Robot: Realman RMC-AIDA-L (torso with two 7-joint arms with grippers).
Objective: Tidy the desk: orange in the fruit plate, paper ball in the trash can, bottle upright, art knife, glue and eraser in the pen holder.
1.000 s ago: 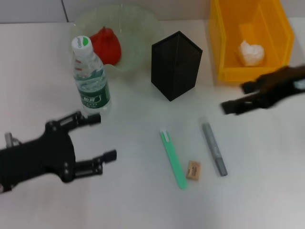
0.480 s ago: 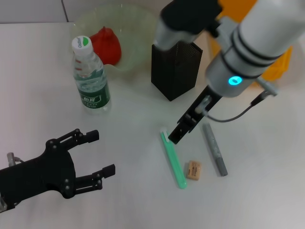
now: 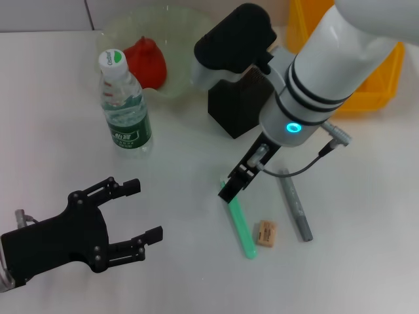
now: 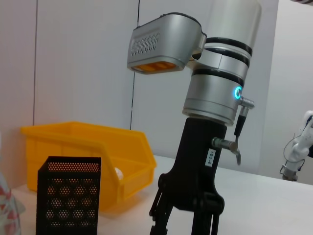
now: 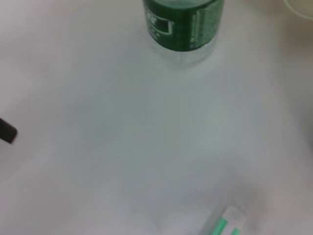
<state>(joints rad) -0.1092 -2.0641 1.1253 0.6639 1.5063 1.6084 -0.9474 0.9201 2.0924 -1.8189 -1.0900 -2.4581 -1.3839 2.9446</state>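
Note:
The orange [image 3: 145, 62] lies in the fruit plate [image 3: 190, 36]. The bottle [image 3: 124, 108] stands upright; its base also shows in the right wrist view [image 5: 183, 24]. The green art knife [image 3: 241, 229], the eraser [image 3: 265, 233] and the grey glue stick [image 3: 294, 206] lie on the table. My right gripper [image 3: 230, 190] points down at the knife's far end [image 5: 225, 226], fingers apart in the left wrist view [image 4: 183, 225]. The right arm hides part of the pen holder [image 3: 229, 111] and the trash can [image 3: 386, 78], and hides the paper ball. My left gripper [image 3: 143, 210] is open and empty at the near left.
The left wrist view shows the pen holder [image 4: 68, 196] in front of the trash can [image 4: 83, 147]. The white table [image 3: 366, 216] runs out to the right of the glue stick. A left fingertip [image 5: 7, 131] shows in the right wrist view.
My right arm has swung in from beside the trash can and come down over the art knife's far end. My left gripper has drifted slightly toward the near edge, still open.

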